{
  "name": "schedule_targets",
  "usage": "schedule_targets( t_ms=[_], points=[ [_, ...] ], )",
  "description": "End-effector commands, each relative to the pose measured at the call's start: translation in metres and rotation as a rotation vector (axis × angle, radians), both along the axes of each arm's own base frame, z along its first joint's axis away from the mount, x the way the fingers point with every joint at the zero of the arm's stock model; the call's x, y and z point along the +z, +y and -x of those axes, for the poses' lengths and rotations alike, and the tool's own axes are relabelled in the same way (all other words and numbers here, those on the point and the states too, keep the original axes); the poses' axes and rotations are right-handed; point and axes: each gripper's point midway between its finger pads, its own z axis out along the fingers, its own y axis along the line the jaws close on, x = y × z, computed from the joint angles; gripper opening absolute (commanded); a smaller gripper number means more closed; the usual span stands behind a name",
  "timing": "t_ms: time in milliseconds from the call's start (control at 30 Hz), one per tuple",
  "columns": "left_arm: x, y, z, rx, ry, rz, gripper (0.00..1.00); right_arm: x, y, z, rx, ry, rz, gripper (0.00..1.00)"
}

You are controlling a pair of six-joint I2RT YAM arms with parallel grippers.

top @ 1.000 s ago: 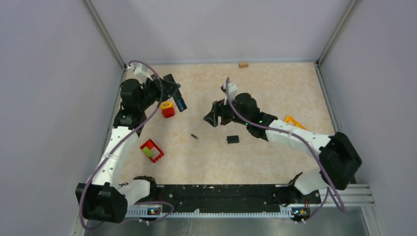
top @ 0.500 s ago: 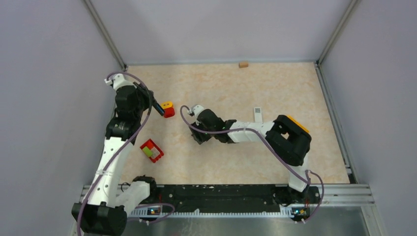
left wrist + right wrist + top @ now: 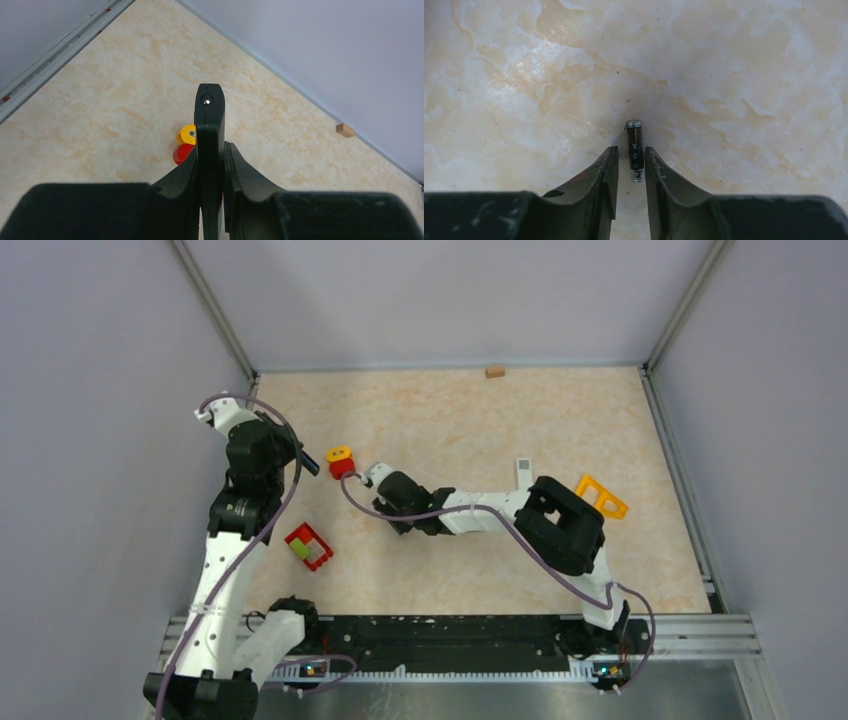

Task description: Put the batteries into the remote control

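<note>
A small dark battery (image 3: 635, 150) with an orange stripe lies flat on the marbled table. It sits between the fingertips of my right gripper (image 3: 630, 154). The jaws are narrow but open: the right finger (image 3: 651, 160) is almost on it and a slim gap shows at the left finger. In the top view the right gripper (image 3: 398, 521) is low over the table's middle left and hides the battery. My left gripper (image 3: 212, 152) is shut on the remote control (image 3: 209, 115), a slim black bar. It is held up at the far left (image 3: 309, 461).
A red and yellow block (image 3: 341, 462) stands just right of the held remote in the top view, just left of it in the left wrist view (image 3: 185, 144). A red box (image 3: 308, 547) lies nearer the left arm. A small white bar (image 3: 524, 471), an orange frame (image 3: 601, 496) and a wooden block (image 3: 494, 371) lie further right and back.
My right arm has swung left and come down over the battery, its jaws narrowing around it. The left arm has drawn back to the left with the remote.
</note>
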Motion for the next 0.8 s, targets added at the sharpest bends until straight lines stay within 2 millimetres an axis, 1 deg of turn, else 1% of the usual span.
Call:
schedule_targets(
  t_ms=[0,67,133,233,333,433,467,533,600,633,700,767],
  points=[
    [0.032,0.006,0.005,0.015,-0.085,-0.012,0.00,-0.008,-0.004,0.000,-0.008,-0.007,0.067,0.20],
    [0.033,-0.003,0.003,-0.035,-0.089,-0.010,0.00,-0.007,-0.010,-0.002,-0.043,-0.009,0.087,0.09],
    [0.032,-0.017,-0.001,-0.112,-0.091,0.001,0.00,-0.002,-0.020,-0.007,-0.110,-0.025,0.105,0.02],
    [0.026,-0.051,-0.009,-0.301,-0.092,0.030,0.00,0.017,-0.032,-0.013,-0.201,-0.046,0.086,0.00],
    [0.022,-0.096,-0.010,-0.553,-0.121,0.089,0.00,0.049,-0.050,-0.017,-0.303,-0.043,0.010,0.00],
    [0.021,-0.136,-0.009,-0.779,-0.170,0.174,0.00,0.081,-0.073,-0.016,-0.378,-0.008,-0.090,0.00],
    [0.022,-0.152,-0.004,-0.887,-0.184,0.210,0.00,0.090,-0.081,-0.014,-0.392,0.002,-0.122,0.00],
    [0.021,-0.174,0.003,-1.046,-0.182,0.275,0.00,0.112,-0.093,-0.010,-0.387,0.013,-0.180,0.00],
    [0.022,-0.191,0.009,-1.184,-0.177,0.330,0.00,0.133,-0.104,-0.002,-0.376,0.013,-0.215,0.00],
    [0.019,-0.196,0.010,-1.211,-0.169,0.361,0.00,0.147,-0.107,0.002,-0.368,0.011,-0.244,0.00],
    [0.012,-0.203,0.006,-1.218,-0.156,0.417,0.00,0.172,-0.113,0.009,-0.362,0.014,-0.304,0.00],
    [0.006,-0.212,0.003,-1.214,-0.132,0.484,0.00,0.197,-0.112,0.018,-0.333,0.035,-0.369,0.00]
  ],
)
